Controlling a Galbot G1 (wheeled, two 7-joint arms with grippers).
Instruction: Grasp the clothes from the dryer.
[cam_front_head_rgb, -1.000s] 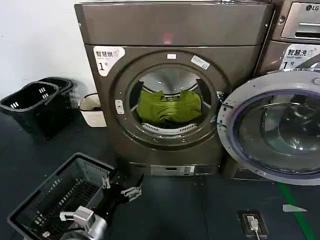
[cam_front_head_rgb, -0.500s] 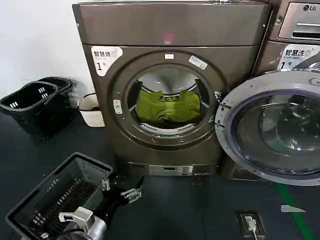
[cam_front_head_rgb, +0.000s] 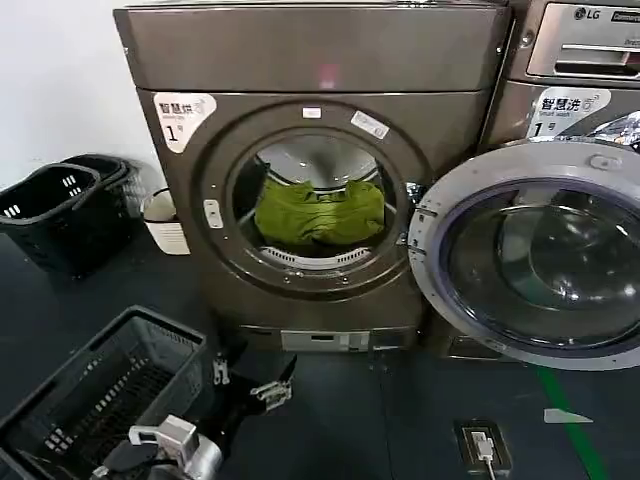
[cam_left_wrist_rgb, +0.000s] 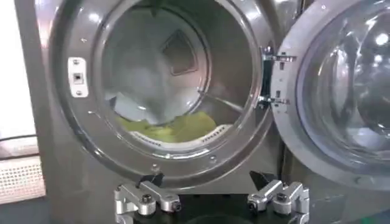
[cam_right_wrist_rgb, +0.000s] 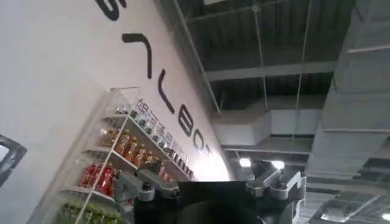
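Your left gripper (cam_front_head_rgb: 247, 380) hangs low before the dryer (cam_front_head_rgb: 320, 180), fingers wide, lined up to reach the clothes (cam_front_head_rgb: 320, 215); your right gripper's (cam_right_wrist_rgb: 210, 190) fingers look wide, probably idle.

- Dryer (cam_front_head_rgb: 300, 60) straight ahead of me, bronze-grey, white sticker marked "1" at the upper left of its front.
- Its round porthole is open; door (cam_front_head_rgb: 530, 255) swung out to my right, glass with a silver ring.
- Clothes (cam_front_head_rgb: 320, 213) sit in the drum: olive-green bundle, resting low, just behind the porthole lip.
- My left gripper (cam_front_head_rgb: 245, 378) is low in front of the dryer base, fingers spread apart, holding nothing, well apart from the clothes.
- Black basket (cam_front_head_rgb: 100, 385) on the floor just beside my left arm.
- Two more black baskets (cam_front_head_rgb: 55, 205) by the wall, left of the dryer; a white bin (cam_front_head_rgb: 165, 220) between them and the dryer.
- LG machine (cam_front_head_rgb: 575, 60) to the right.
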